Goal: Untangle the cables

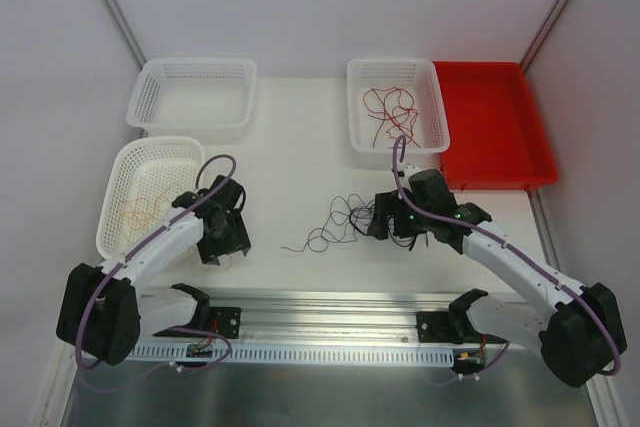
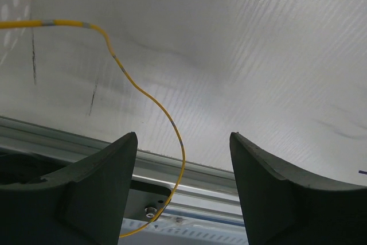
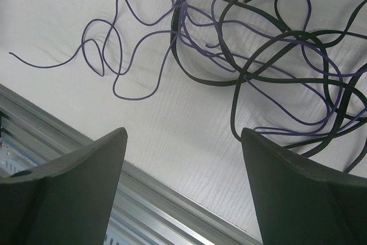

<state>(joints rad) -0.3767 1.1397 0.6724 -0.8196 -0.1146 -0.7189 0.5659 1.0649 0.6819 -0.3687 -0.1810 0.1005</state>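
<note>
**Q:** Where are the cables?

**A:** A loose tangle of black and purple cables lies on the white counter, at the centre of the overhead view. Red cables sit in a white basket at upper centre. Orange cables sit in a second white basket at the left edge.

**Q:** What is the left gripper doing?

**A:** In its wrist view, the left gripper shows 2 dark fingers standing apart with a clear gap. 1 thin yellow cable curves from the upper left of the frame down through that gap, nearer the finger on the frame's left. It is not pinched. Whether it brushes that finger at the bottom edge, I cannot tell.

**Q:** And the right gripper?

**A:** The right gripper has its 2 fingers spread wide, with nothing between them. The black and purple tangle fills the upper half of that frame, beyond the fingertips and clear of them.
</note>
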